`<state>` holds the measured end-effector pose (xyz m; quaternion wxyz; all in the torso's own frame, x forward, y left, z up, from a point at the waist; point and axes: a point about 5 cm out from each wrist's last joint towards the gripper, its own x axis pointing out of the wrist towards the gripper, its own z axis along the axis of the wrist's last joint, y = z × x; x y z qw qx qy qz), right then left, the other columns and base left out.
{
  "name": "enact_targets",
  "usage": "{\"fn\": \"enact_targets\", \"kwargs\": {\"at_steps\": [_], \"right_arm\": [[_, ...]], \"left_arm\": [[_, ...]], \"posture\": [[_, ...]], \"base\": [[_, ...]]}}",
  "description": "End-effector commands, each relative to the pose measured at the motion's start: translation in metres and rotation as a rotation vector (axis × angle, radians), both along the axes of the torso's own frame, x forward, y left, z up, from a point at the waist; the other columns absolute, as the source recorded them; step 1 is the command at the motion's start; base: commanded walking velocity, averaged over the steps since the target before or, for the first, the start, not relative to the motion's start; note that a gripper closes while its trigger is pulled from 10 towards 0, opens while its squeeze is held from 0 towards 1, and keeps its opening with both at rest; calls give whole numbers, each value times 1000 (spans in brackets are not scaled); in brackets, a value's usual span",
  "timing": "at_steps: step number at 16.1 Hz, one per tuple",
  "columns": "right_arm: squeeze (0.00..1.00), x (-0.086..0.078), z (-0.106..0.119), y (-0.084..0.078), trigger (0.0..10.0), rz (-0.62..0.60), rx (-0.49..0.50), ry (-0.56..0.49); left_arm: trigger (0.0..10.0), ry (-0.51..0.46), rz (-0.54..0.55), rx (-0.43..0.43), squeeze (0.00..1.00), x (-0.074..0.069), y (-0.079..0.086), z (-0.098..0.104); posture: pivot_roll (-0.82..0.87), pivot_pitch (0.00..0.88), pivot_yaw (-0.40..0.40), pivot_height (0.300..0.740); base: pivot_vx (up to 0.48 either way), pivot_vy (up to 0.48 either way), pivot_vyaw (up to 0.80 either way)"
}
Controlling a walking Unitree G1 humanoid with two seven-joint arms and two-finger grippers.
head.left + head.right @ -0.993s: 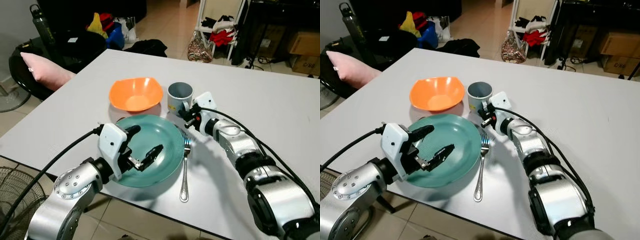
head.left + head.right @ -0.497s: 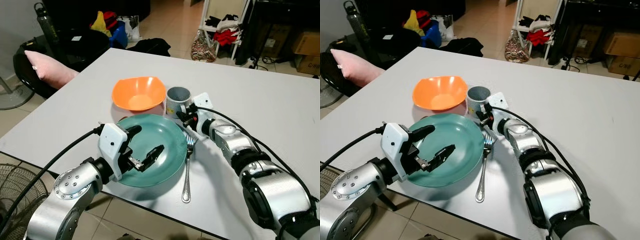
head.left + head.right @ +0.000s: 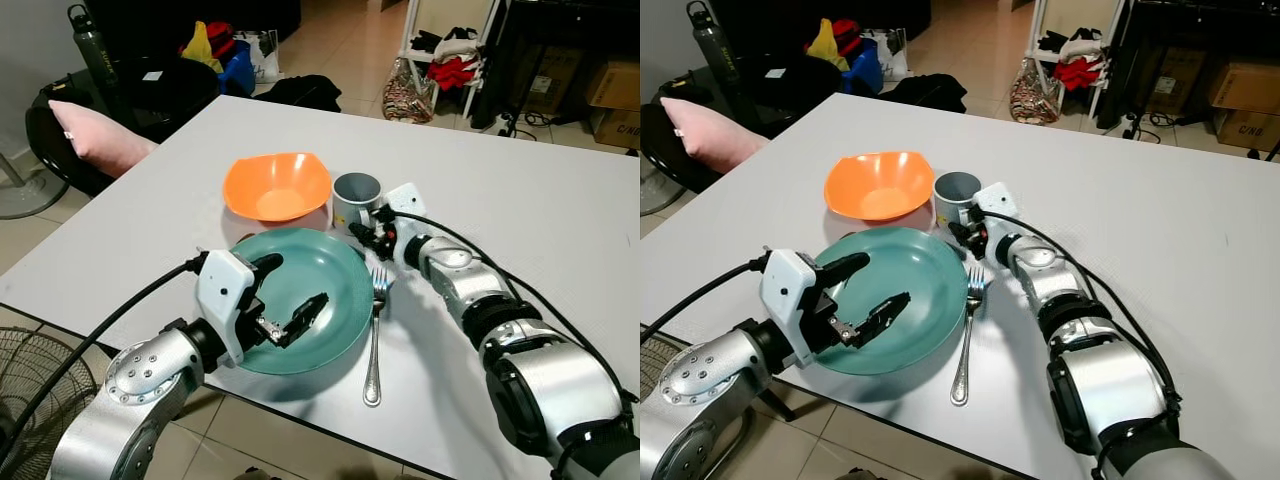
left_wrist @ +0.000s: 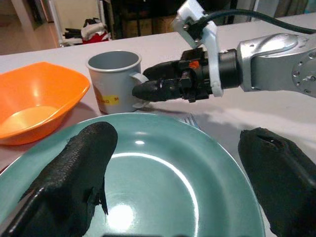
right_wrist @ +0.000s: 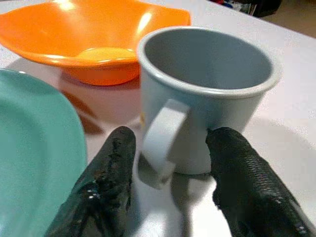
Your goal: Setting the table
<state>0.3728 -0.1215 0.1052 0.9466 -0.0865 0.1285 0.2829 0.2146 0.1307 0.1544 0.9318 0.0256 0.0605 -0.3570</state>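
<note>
Both arms reach forward, left tool (image 3: 290, 300) and right tool (image 5: 168, 163) spread.

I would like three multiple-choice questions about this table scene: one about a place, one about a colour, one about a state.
1. Where does the fork lie?
A. in the bowl
B. on the table beside the plate
C. inside the mug

2. What colour is the bowl?
A. orange
B. teal
C. grey

3. How do the right gripper fingers stand?
A. shut on the fork
B. open, either side of the mug handle
C. shut on the plate

Answers: 1 B, it lies right of the plate. 2 A, the bowl is orange. 3 B, the handle of the mug shows between them.
</note>
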Motion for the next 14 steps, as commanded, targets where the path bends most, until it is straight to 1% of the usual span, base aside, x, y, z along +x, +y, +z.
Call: {"fn": "enact_targets", "kwargs": {"at_steps": [1, 2, 4, 6, 8, 9, 10, 11, 12, 13, 14], "right_arm": [[1000, 0, 3, -8, 10000, -13, 35, -23], [1000, 0, 5, -14, 10000, -11, 69, -40], [1000, -9, 3, -23, 10000, 31, 109, -65], [1000, -20, 3, -30, 10000, 36, 160, -89], [1000, -40, 15, -31, 10000, 33, 233, -140], [1000, -53, 23, -31, 10000, 34, 264, -162], [1000, -62, 30, -31, 10000, 27, 277, -181], [1000, -77, 40, -30, 10000, 3, 307, -211], [1000, -91, 46, -29, 10000, -32, 325, -227], [1000, -96, 47, -27, 10000, -43, 330, -231], [659, -110, 49, -20, 10000, -79, 338, -214]], "left_arm": [[10000, -11, 3, -21, 0, -3, 0, 4], [10000, -16, 0, -30, 0, -5, 0, 4], [10000, 7, 10, -51, 0, -9, 0, 1], [10000, 32, 20, -56, 0, -13, 1, -2], [10000, 46, 48, -54, 0, -17, 5, -6], [10000, 41, 86, -59, 0, -21, 7, -6], [10000, 3, 154, -40, 0, -20, 11, -5], [10000, -22, 345, -21, 0, -15, 23, -5], [10000, -66, 503, -11, 0, -12, 33, -3], [10000, -77, 546, -26, 0, -12, 34, -2], [10000, -96, 602, -28, 0, -9, 35, 2]], "posture": [[-50, 0, 54, 740], [-53, 0, 55, 740], [-62, 0, 58, 740], [-69, 0, 59, 740], [-85, 0, 64, 740], [-91, 0, 64, 740], [-94, 0, 64, 740], [-99, 0, 60, 740], [-105, 0, 59, 740], [-108, 0, 57, 740], [-108, 0, 44, 740]], "base": [[0, 0, 0], [0, 0, 0], [0, 0, 0], [0, 0, 0], [0, 0, 0], [0, 0, 0], [0, 0, 0], [0, 0, 0], [0, 0, 0], [0, 0, 0], [0, 0, 0]]}}
